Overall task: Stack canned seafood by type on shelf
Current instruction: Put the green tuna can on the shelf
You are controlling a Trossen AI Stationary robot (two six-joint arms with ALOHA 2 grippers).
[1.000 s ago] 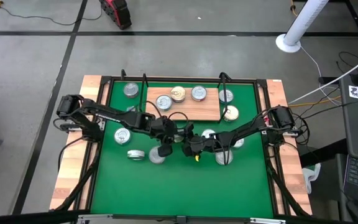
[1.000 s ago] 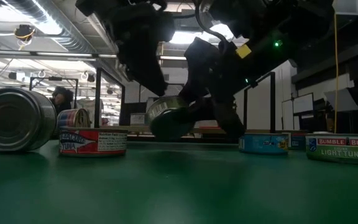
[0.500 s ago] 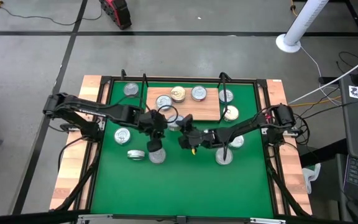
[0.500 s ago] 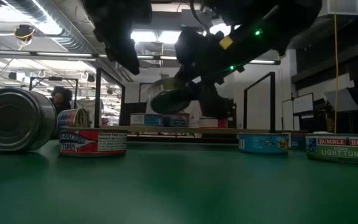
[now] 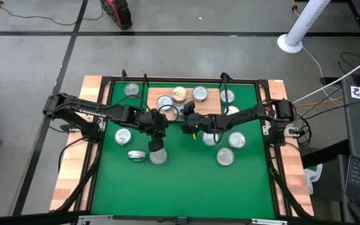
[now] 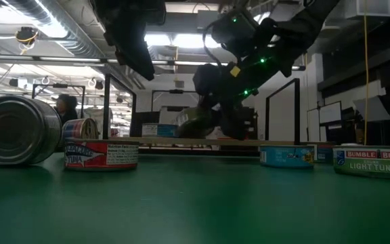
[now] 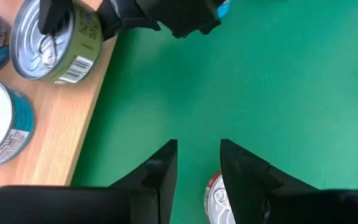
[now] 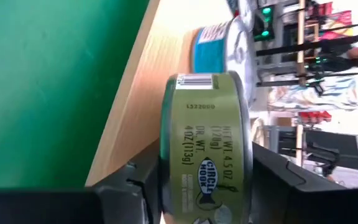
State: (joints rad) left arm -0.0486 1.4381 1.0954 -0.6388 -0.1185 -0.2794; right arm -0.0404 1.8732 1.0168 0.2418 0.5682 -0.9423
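While the right gripper [image 8: 191, 186] clasps the olive-green round tin [image 8: 205, 149] tilted over the light wooden shelf's [image 5: 211, 111] front edge, early release risks it rolling off. Left gripper [image 7: 196, 168], fingers parted and empty, hovers above the green mat [image 7: 278, 87].

green mat [image 5: 186, 181], white pole base [image 5: 290, 42], red tool [image 5: 117, 12] on floor
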